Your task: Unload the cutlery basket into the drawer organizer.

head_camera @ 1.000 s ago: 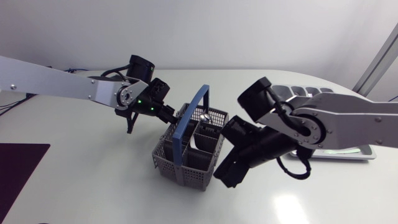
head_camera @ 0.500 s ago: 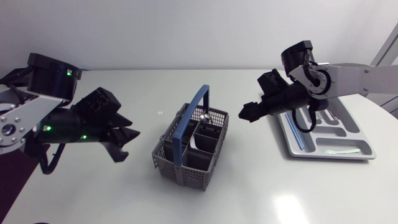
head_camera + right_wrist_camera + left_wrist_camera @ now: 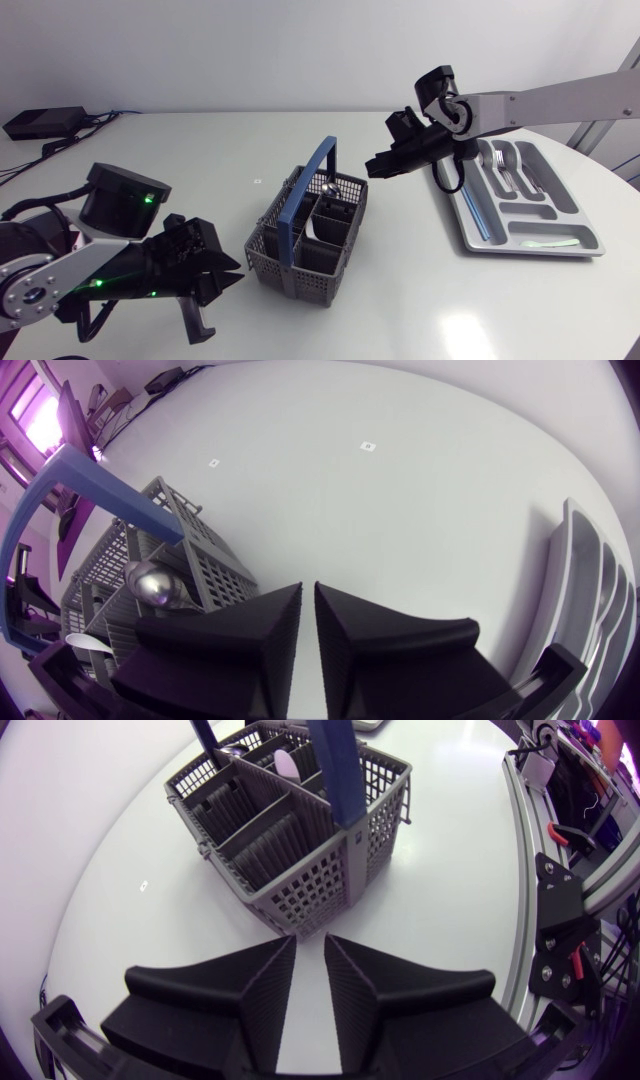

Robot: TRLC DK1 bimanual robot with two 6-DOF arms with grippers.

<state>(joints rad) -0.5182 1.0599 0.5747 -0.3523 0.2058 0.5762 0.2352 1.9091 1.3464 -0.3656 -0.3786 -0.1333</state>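
Head view: the spoon (image 3: 327, 186) stands bowl-up in the basket (image 3: 300, 262) at eight o'clock from the right gripper (image 3: 373, 167), the nearer one; it and the left gripper (image 3: 230, 272) are both nearly closed and empty.

Head cam's fixed above the table (image 3: 420, 310), looking down on the whole setup. Left wrist cam sits low & v. close, facing the basket (image 3: 320, 890) just ahead of the left gripper (image 3: 310, 942). Right wrist cam looks down from farther off, past the right gripper (image 3: 308, 592), over basket & organizer (image 3: 585, 590). All 3 share the basket.
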